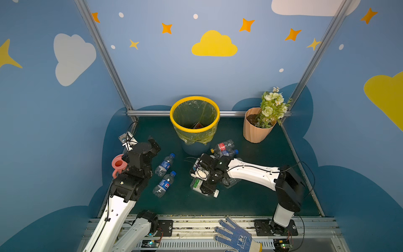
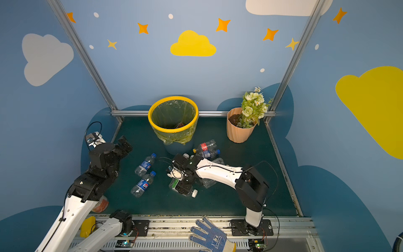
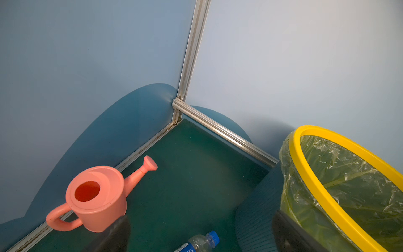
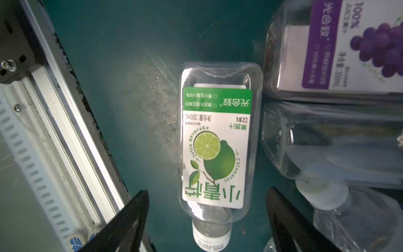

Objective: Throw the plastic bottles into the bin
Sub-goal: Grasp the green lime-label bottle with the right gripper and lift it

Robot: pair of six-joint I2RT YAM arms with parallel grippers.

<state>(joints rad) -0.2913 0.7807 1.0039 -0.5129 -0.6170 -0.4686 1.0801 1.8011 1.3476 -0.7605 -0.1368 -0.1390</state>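
My right gripper (image 4: 207, 196) is open and straddles the neck end of a lying clear bottle with a green lime label (image 4: 216, 141) and a white cap; neither finger touches it. In a top view this gripper (image 1: 207, 188) hides most of that bottle (image 1: 197, 184). A grape-label bottle (image 4: 340, 48) and a plain clear bottle (image 4: 327, 141) lie right beside it. Two blue-capped bottles (image 1: 165, 165) (image 1: 164, 185) lie left of centre, and a red-label bottle (image 1: 222, 145) and a blue-capped one (image 1: 227, 152) lie by the bin (image 1: 194, 130). My left gripper (image 3: 200, 235) hangs open and empty near the bin (image 3: 316, 185).
A pink watering can (image 3: 98, 196) stands against the left wall by my left arm. A peach flower pot (image 1: 257, 128) with flowers fills the back right corner. A glove rests on the front rail. Metal frame rails border the green floor.
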